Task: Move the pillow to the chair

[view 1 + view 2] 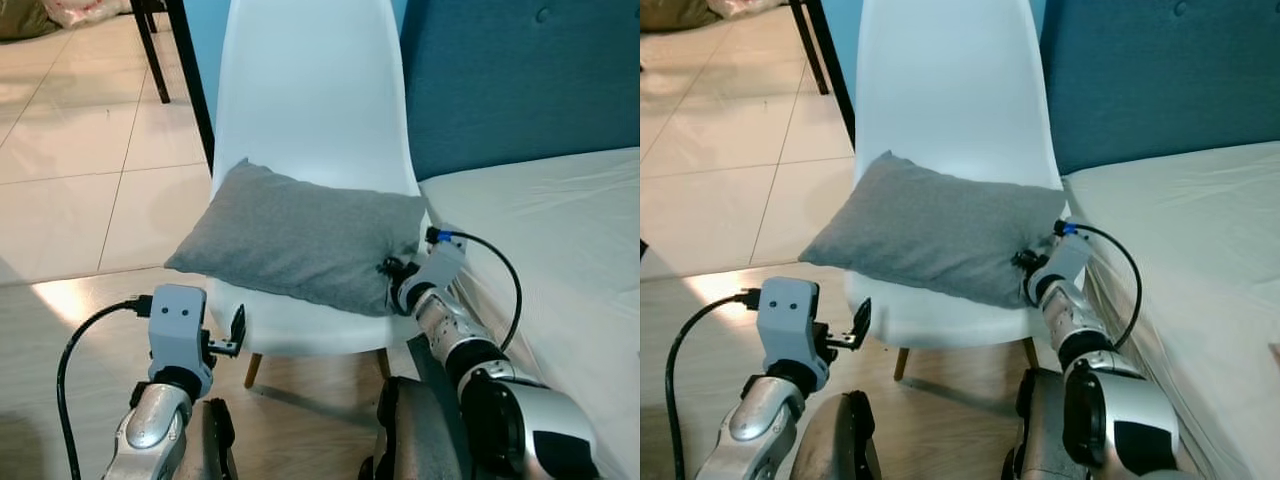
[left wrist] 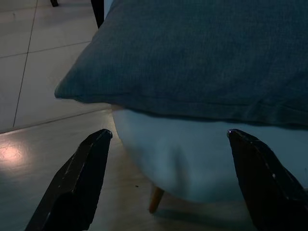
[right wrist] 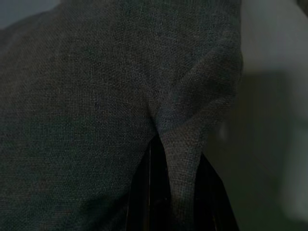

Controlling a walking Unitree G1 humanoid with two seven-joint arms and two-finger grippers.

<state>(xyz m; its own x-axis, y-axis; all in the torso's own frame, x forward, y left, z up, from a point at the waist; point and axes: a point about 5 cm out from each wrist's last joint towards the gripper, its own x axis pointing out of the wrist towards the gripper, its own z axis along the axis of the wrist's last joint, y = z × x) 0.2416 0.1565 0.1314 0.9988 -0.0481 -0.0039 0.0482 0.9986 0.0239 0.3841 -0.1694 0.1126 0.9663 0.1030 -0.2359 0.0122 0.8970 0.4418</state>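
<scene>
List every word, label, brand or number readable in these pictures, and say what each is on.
None can be read. The pillow, the chair, the bed and the headboard are plain. The left gripper and the right gripper carry no legible marking.

A home, by the look of it a bedroom. A bed with a white sheeted mattress (image 1: 560,230) stands against a padded teal fabric headboard (image 1: 520,80). Just beside it is a white moulded plastic chair on wooden legs (image 1: 310,90), carrying a grey woven fabric pillow (image 1: 290,235). The floor is glossy cream tile (image 1: 80,170).
</scene>
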